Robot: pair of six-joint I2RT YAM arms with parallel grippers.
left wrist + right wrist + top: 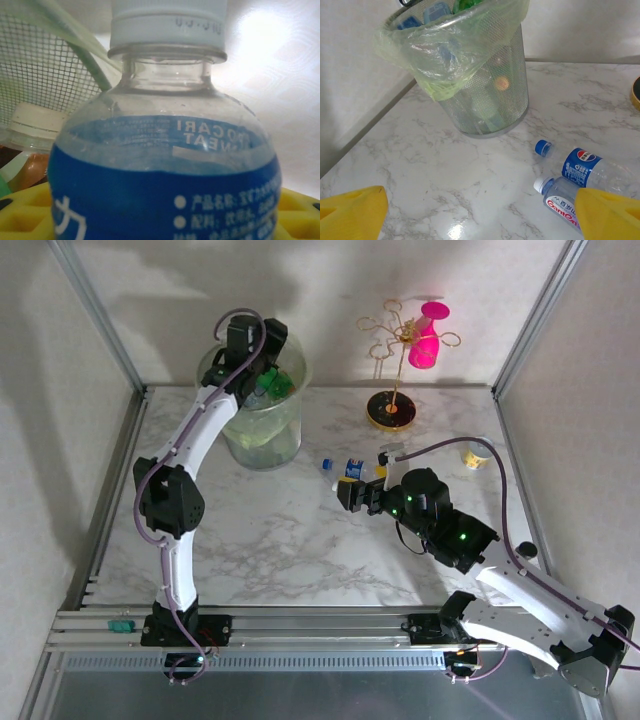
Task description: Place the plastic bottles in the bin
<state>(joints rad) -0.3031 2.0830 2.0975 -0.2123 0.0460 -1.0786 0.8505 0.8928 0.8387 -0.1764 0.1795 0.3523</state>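
My left gripper (262, 370) hangs over the mouth of the bin (262, 430), shut on a clear plastic bottle (165, 165) with a blue label and white cap. The bottle stands upright between the yellow fingers (25, 215). Other bottles (32, 130) lie in the bin below it. My right gripper (480, 210) is open above the marble table, with nothing between its fingers. Just beyond and below it lie two clear bottles side by side: a blue-labelled one (585, 167) with a blue cap and a red-and-white-labelled one (560, 200) with a white cap. The mesh bin (490, 95) stands beyond them.
A gold wire stand (395, 390) on a black base holds a pink cup (428, 335) at the back. A short can (478, 454) sits near the right wall. Metal frame posts and walls border the table (280, 540).
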